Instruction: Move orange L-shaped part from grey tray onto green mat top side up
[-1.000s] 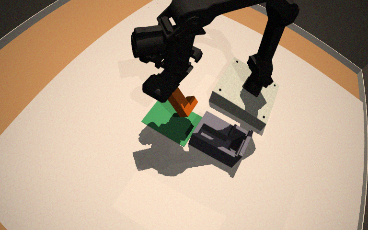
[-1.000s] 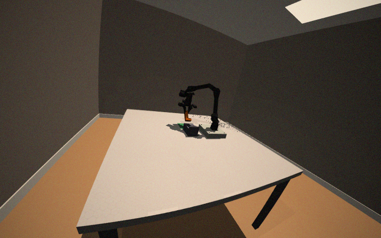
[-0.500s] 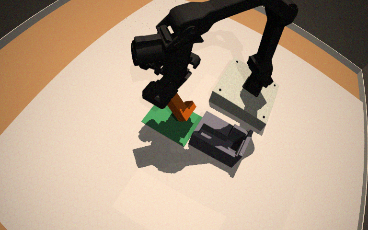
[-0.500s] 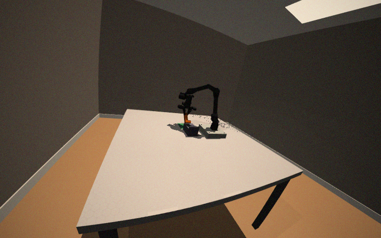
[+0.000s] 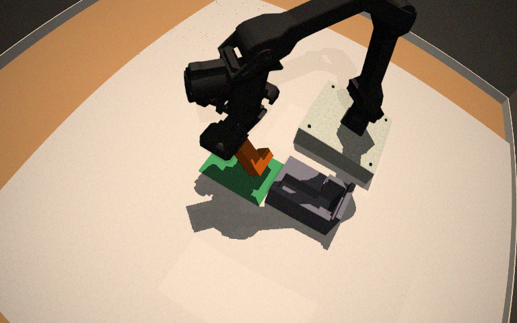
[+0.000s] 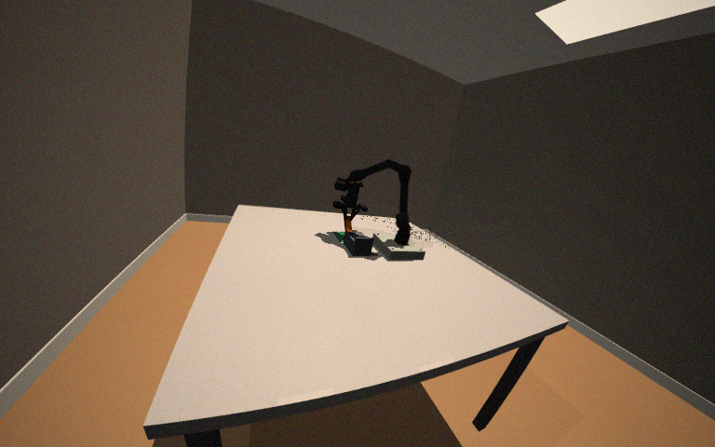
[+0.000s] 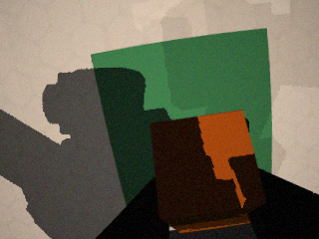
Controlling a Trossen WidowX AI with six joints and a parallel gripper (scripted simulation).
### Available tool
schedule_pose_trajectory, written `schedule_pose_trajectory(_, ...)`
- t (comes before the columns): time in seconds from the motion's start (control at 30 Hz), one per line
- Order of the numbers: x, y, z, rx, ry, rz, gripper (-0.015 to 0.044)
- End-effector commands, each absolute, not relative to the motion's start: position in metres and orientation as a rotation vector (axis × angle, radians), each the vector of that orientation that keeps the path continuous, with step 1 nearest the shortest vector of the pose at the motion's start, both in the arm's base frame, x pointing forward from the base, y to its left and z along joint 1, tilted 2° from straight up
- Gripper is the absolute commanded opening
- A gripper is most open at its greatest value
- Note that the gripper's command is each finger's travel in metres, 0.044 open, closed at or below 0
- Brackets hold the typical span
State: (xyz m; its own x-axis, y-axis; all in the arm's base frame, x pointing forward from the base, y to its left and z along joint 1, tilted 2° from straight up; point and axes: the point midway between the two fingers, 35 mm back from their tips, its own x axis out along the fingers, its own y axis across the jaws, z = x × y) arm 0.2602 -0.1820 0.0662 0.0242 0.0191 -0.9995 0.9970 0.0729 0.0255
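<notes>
My gripper [image 5: 237, 150] [image 6: 347, 218] [image 7: 201, 181] is shut on the orange part [image 5: 260, 165] [image 6: 348, 225] [image 7: 224, 141]. It holds the part by its straight end. The part stands steeply on end, with its L-shaped end down and the short leg pointing toward the arm's base. It is over the green mat [image 5: 272, 177] [image 6: 339, 236] [image 7: 219, 65]; whether its lower end touches the mat I cannot tell. The grey tray [image 5: 291, 163] [image 6: 358, 248] stands beside the mat, and its pocket is empty.
The pale base block [image 5: 318, 110] [image 6: 406, 254] under the arm stands behind the tray, with a narrow gap between them. The tray has a raised wall at its end away from the mat. Arm shadows fall across the mat and tray.
</notes>
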Motion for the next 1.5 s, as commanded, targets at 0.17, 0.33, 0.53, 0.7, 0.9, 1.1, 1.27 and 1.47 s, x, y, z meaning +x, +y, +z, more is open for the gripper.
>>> schedule_pose_trajectory(0.17,0.259,-0.181,0.053,1.178,1.251,-1.134,0.0)
schedule_pose_trajectory(0.33,0.259,-0.181,0.052,1.178,1.251,-1.134,0.0)
schedule_pose_trajectory(0.53,0.259,-0.181,0.052,1.178,1.251,-1.134,0.0)
schedule_pose_trajectory(0.7,0.259,-0.181,0.052,1.178,1.251,-1.134,0.0)
schedule_pose_trajectory(0.9,0.259,-0.181,0.052,1.178,1.251,-1.134,0.0)
schedule_pose_trajectory(1.1,0.259,-0.181,0.053,1.18,1.249,-1.131,0.0079)
schedule_pose_trajectory(1.27,0.259,-0.181,0.053,1.18,1.249,-1.131,0.021)
schedule_pose_trajectory(1.47,0.261,-0.184,0.084,1.18,1.249,-1.132,0.0367)
